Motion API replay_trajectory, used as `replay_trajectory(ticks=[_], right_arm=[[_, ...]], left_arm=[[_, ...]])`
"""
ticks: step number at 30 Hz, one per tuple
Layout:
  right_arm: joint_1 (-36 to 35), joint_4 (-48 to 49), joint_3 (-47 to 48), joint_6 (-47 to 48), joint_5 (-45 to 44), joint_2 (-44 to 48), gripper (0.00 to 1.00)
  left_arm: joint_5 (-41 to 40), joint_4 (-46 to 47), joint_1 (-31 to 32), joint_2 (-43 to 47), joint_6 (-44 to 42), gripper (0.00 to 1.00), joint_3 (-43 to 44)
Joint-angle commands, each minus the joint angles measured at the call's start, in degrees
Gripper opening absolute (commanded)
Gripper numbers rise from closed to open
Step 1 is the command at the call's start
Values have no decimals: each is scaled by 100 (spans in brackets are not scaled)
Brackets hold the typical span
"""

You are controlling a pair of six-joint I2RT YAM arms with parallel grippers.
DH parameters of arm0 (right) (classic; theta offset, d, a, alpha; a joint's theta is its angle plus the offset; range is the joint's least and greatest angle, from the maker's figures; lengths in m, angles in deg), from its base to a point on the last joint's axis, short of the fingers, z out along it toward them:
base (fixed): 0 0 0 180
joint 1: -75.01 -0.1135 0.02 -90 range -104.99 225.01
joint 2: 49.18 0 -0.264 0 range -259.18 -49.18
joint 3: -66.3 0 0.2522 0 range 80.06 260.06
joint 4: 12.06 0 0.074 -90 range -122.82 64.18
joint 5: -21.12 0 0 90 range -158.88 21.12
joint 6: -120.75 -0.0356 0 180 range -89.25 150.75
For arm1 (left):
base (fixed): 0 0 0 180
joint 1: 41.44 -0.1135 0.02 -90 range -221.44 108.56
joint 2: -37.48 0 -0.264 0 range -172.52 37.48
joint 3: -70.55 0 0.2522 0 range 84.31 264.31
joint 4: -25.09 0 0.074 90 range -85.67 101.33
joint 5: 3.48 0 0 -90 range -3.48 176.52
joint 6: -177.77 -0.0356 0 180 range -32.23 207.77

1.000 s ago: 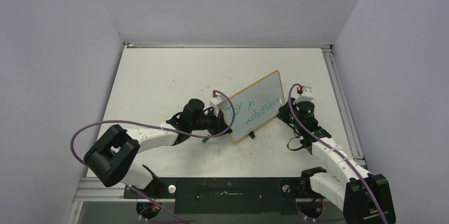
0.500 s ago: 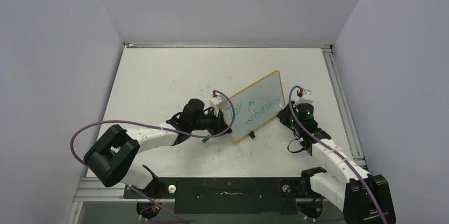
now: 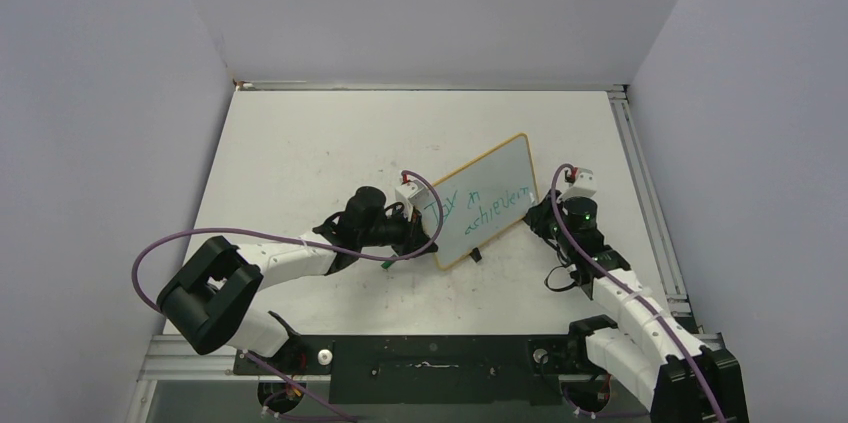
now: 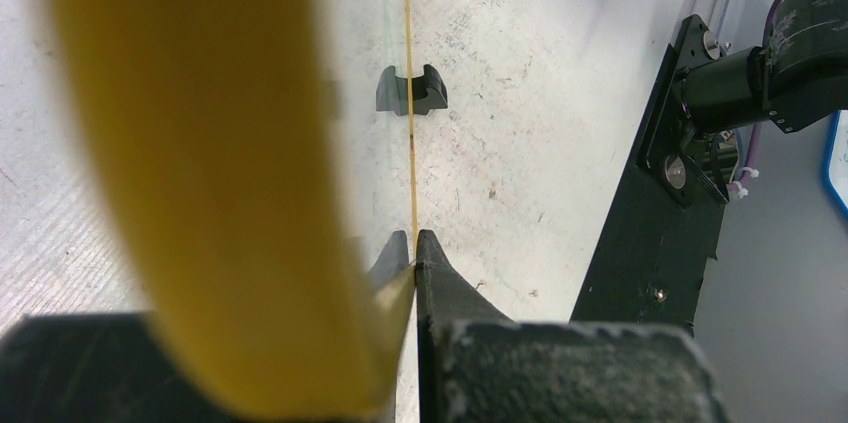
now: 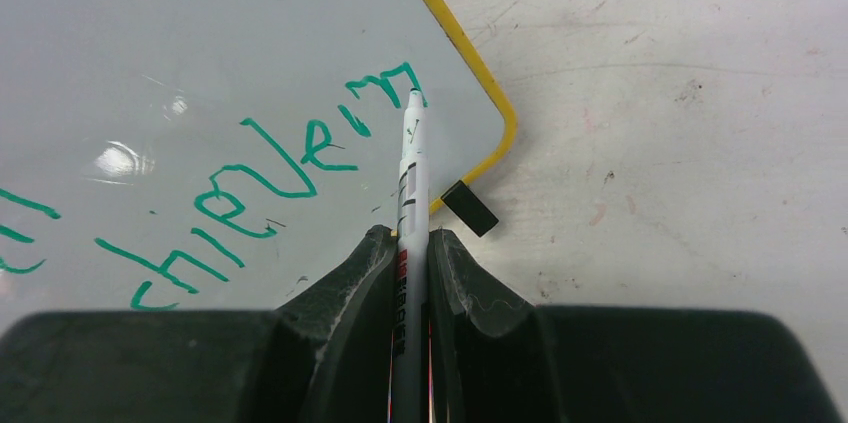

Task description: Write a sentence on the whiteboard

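Observation:
The whiteboard (image 3: 483, 200), white with a thin yellow rim, stands tilted at mid-table on small black feet (image 4: 411, 91). My left gripper (image 3: 424, 233) is shut on the rim at its left edge; the left wrist view shows its fingertips (image 4: 413, 243) pinching the thin yellow edge. The sentence (image 3: 478, 205) runs in teal across two slanted lines. My right gripper (image 5: 408, 238) is shut on a white marker (image 5: 411, 173). The marker's tip sits at the last stroke of the lower line (image 5: 270, 178), close to the board's lower right corner and its other foot (image 5: 469, 208).
The black base bar (image 3: 430, 353) runs along the near edge, also seen in the left wrist view (image 4: 650, 223). An aluminium rail (image 3: 640, 183) borders the table's right side. Grey walls close in the left, back and right. Purple cables loop off both arms.
The right arm has barely moved. The left arm and the board have not moved.

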Motion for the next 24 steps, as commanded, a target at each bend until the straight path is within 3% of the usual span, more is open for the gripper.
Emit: replay_trajectory(ticks=[1,24], right_arm=[[32,55,158,73,-130,286,5],[212,671,-86,124,115,194,5]], left_arm=[[256,-92,35,170,34,0,83],[289,-17,29,164,44,0,39]])
